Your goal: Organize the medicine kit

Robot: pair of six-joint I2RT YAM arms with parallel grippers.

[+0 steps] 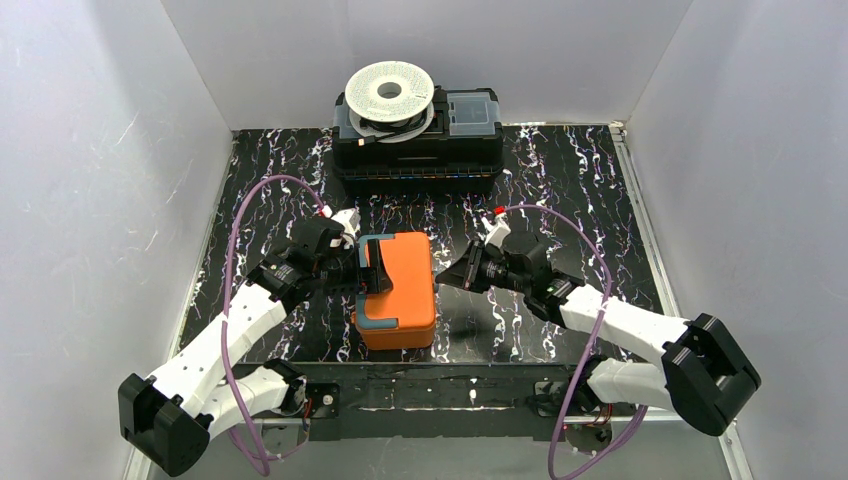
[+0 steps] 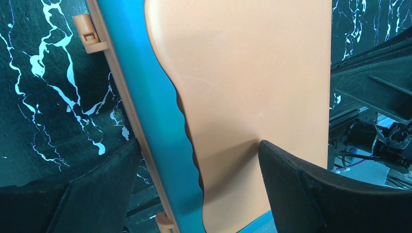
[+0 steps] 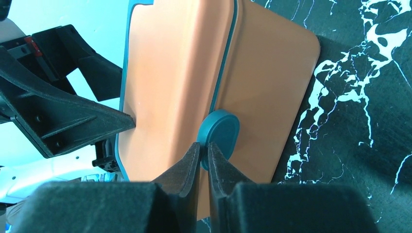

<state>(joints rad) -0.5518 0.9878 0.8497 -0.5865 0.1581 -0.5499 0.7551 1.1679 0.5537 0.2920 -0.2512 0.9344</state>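
The medicine kit [image 1: 405, 290] lies flat with its lid down in the near middle of the counter [image 1: 560, 180], between my two arms, so whatever is inside it is hidden from me. My left jaws stand wide apart across its hinge edge. One pad [image 2: 301, 189] rests on the orange lid. The other pad [image 2: 92, 194] sits low beside the teal rim [image 2: 145, 97], and I cannot tell whether it touches the rim, because that spot is in shadow and cut off at the bottom of my left wrist view. A hinge tab [image 2: 89, 33] shows at the top there, and a second is half out of frame below. My right jaws are almost together, with only a sliver between the fingers [image 3: 187, 167], and their tips meet the near edge of the round teal disc [image 3: 221, 131] on the kit's right side. I cannot make out whether they pinch any part of that disc, since my own fingers cover the contact, and from above the tips are too small and dark to read. At the far edge a black toolbox [image 1: 420, 150] carries a white spool [image 1: 390, 92]; its front is too dark to make out in detail.
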